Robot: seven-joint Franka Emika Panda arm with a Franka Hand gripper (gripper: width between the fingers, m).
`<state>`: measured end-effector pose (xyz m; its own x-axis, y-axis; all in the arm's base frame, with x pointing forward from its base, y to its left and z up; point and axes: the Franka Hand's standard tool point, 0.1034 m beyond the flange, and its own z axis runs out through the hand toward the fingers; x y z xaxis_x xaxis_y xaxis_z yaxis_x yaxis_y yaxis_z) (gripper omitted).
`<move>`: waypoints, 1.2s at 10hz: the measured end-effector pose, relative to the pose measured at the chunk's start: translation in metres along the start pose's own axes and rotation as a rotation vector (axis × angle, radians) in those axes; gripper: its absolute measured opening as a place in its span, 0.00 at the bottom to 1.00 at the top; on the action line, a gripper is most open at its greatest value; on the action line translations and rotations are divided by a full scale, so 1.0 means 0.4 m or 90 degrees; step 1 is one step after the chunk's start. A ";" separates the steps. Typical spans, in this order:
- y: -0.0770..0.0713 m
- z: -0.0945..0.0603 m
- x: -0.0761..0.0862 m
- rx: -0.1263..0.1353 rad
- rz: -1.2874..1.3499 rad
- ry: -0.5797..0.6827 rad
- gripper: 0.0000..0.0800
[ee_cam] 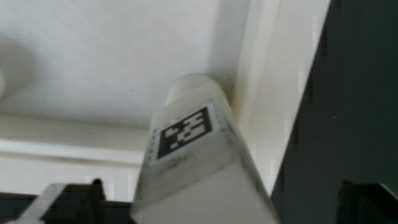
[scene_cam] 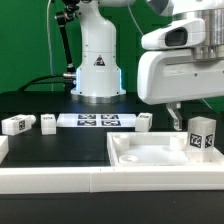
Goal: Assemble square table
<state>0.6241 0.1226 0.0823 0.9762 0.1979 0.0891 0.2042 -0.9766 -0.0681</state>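
The square table slab (scene_cam: pixel 150 157) lies at the exterior view's lower right, white, with a recessed middle. One tagged white leg (scene_cam: pixel 201 136) stands upright at its right corner. My gripper (scene_cam: pixel 186 112) hangs just above that leg. In the wrist view the leg (ee_cam: pixel 192 140) runs up between my dark fingertips (ee_cam: pixel 75 203), with a gap showing on each side, so the gripper (ee_cam: pixel 217 206) looks open around it. Three more legs lie on the black table: two at the left (scene_cam: pixel 18 124) (scene_cam: pixel 47 122) and one near the slab's far edge (scene_cam: pixel 144 121).
The marker board (scene_cam: pixel 97 121) lies in front of the robot base (scene_cam: pixel 97 70). A long white rail (scene_cam: pixel 55 181) runs along the front edge. Black cables trail at the back left.
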 end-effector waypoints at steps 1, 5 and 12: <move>0.000 0.000 -0.001 0.000 -0.042 0.000 0.81; 0.006 0.001 -0.002 -0.006 -0.182 -0.002 0.81; 0.008 0.001 -0.002 -0.006 -0.112 -0.001 0.36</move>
<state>0.6242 0.1193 0.0817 0.9254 0.3664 0.0970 0.3717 -0.9274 -0.0430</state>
